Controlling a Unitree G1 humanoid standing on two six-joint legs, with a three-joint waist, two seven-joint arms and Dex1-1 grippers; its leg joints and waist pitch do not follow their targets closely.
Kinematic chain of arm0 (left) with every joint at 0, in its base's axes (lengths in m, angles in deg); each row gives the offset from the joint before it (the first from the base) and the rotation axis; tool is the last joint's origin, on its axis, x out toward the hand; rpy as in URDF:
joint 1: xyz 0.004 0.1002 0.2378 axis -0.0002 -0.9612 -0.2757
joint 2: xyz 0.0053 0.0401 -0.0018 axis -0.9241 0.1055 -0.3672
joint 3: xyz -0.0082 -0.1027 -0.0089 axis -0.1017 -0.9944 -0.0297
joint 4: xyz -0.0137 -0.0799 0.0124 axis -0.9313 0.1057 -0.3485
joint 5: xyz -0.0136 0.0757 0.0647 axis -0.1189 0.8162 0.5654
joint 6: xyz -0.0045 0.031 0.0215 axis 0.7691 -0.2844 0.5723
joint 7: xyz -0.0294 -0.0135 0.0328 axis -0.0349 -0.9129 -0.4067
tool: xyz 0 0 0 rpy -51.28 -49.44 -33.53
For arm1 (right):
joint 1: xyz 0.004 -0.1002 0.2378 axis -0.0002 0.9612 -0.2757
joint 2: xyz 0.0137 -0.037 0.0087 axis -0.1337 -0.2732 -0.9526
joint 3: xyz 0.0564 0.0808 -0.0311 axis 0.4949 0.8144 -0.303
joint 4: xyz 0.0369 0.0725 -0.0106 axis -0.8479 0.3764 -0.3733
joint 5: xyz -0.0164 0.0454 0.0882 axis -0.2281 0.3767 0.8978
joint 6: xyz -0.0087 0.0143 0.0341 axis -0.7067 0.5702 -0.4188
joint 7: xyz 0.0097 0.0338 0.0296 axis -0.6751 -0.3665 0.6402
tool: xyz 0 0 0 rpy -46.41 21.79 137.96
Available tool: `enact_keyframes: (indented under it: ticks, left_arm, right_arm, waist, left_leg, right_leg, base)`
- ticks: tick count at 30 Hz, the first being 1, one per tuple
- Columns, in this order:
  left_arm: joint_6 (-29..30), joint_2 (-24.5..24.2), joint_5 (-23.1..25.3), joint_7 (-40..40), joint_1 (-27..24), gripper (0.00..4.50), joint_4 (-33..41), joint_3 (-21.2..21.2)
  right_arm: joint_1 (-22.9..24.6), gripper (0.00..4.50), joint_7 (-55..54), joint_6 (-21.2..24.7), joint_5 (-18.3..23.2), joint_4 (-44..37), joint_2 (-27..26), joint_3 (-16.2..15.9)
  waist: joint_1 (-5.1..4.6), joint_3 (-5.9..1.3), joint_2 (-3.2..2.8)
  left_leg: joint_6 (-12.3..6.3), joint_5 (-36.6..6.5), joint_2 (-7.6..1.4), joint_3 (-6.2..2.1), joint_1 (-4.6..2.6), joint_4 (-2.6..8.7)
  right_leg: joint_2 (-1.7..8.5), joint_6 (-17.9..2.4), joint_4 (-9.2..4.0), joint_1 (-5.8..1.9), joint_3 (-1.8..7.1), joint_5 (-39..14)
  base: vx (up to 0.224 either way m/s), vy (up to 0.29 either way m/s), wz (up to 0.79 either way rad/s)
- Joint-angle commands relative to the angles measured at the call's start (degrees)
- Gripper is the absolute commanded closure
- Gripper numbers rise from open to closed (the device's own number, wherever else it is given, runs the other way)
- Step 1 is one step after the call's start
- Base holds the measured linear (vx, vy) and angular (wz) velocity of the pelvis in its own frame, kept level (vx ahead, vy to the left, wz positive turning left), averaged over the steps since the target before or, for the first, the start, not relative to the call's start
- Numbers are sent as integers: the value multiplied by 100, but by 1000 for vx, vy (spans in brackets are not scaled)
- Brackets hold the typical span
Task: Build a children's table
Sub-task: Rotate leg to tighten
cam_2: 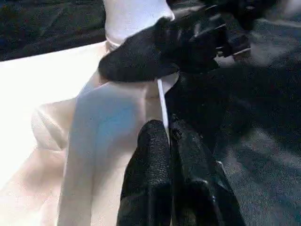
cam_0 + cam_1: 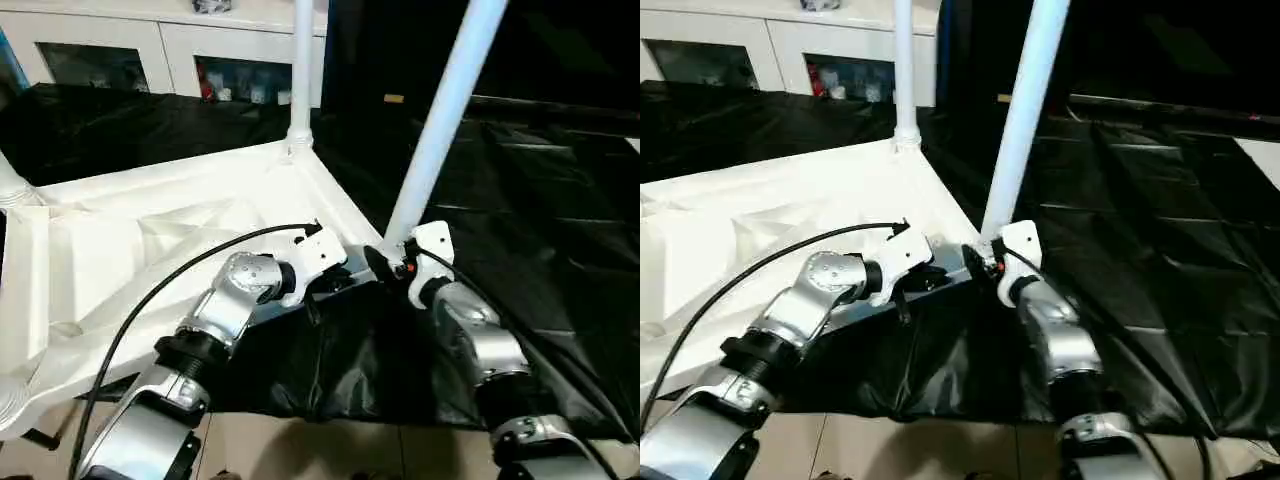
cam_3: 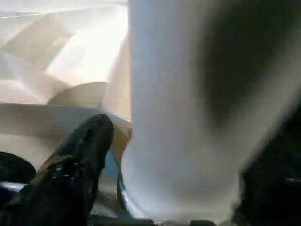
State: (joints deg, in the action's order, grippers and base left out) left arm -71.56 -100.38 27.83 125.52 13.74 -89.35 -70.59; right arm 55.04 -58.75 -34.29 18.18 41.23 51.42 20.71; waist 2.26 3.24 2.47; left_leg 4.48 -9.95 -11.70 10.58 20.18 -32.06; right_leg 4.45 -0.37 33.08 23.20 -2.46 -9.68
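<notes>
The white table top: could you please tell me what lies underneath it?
A black sheet spreads out from under the table top, which lies upside down with legs standing up from its corners. Whatever is beneath the sheet is covered and cannot be seen.

surface: black sheet [image 2: 520,200] | lying on it: white tabletop [image 2: 150,250], underside up

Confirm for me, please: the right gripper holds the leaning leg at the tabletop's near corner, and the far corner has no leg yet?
Not quite: the far corner already has an upright leg, seen in the left eye view. The right gripper does hold the leaning leg at the tabletop's near corner.
</notes>
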Motion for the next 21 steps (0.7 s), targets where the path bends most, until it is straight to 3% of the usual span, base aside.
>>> enact_keyframes:
  ticks: [1, 3, 4, 5, 6, 9, 12, 15, 16, 19, 21]
  left_arm:
    - [-91, -36, 117, 473, -167, 450, -114, 412]
    - [-140, -172, 63, 684, -184, 450, -59, 385]
    - [-140, -172, 63, 684, -184, 450, -59, 385]
    - [-269, -335, -16, 962, -191, 450, -5, 363]
    - [-269, -335, -16, 962, -191, 450, -5, 363]
    - [-511, -548, -183, 1399, -173, 450, 63, 337]
    - [-555, -672, -399, 1764, -168, 450, 180, 302]
    - [-586, -804, -504, 2048, -152, 450, 245, 333]
    - [-608, -835, -511, 2104, -146, 450, 243, 340]
    - [-686, -917, -538, 2286, -124, 450, 210, 358]
    - [-749, -989, -513, 2405, -110, 450, 186, 392]
  right_arm:
    - [-70, 38, 316, -58, 41, -62, 61, -201]
    - [-3, 20, 689, -46, 85, -202, 275, -246]
    - [-3, 20, 689, -46, 85, -202, 275, -246]
    - [136, 20, 1347, -32, 165, -465, 558, -376]
    - [136, 20, 1347, -32, 165, -465, 558, -376]
    - [396, 20, 2503, 182, 460, -1000, 978, -568]
    - [569, 20, 3328, 358, 628, -1355, 1349, -778]
    - [630, 20, 3818, 452, 689, -1486, 1630, -937]
    - [626, 47, 3895, 475, 688, -1488, 1671, -969]
    - [585, 55, 4091, 510, 638, -1456, 1788, -1060]
    - [551, 89, 4183, 465, 560, -1417, 1849, -1128]
  waist:
    - [28, -290, -27]
    - [43, -314, -25]
    - [43, -314, -25]
    - [59, -310, -47]
    - [72, -315, -29]
    - [106, -298, -33]
    - [149, -280, -27]
    - [185, -255, -37]
    - [185, -255, -37]
    - [207, -264, -58]
    - [239, -282, -51]
  left_leg:
    - [-199, -1725, -132, -4, -45, 372]
    - [-319, -1261, -128, 2, 4, 352]
    - [-319, -1261, -128, 2, 4, 352]
    - [-394, -1112, -130, 15, -9, 339]
    - [-450, -1026, -135, 18, 0, 328]
    - [-549, -1092, -151, 24, -9, 334]
    - [-523, -1280, -175, 28, -28, 347]
    - [-341, -1558, -203, 35, -51, 370]
    - [-341, -1558, -203, 35, -51, 370]
    - [-236, -1530, -187, 28, -38, 370]
    - [-272, -1354, -185, 43, -43, 345]
  right_leg:
    - [288, -1152, -382, -178, 207, -1284]
    - [288, -1279, -300, -251, 201, -739]
    - [288, -1279, -300, -251, 201, -739]
    - [272, -1355, -282, -259, 194, -477]
    - [273, -1395, -255, -280, 194, -337]
    - [275, -1418, -267, -281, 191, -404]
    - [285, -1415, -292, -271, 190, -754]
    - [293, -1309, -338, -229, 190, -1318]
    - [293, -1309, -338, -229, 190, -1318]
    - [295, -1272, -327, -229, 197, -1291]
    - [284, -1328, -297, -236, 197, -981]
  base:
    - [52, -14, 8]
    - [27, -11, 4]
    - [0, 0, 0]
    - [0, 0, 0]
    - [0, 0, 0]
    - [0, 0, 0]
    - [0, 0, 0]
    - [0, 0, 0]
    - [0, 0, 0]
    - [0, 0, 0]
    - [0, 0, 0]
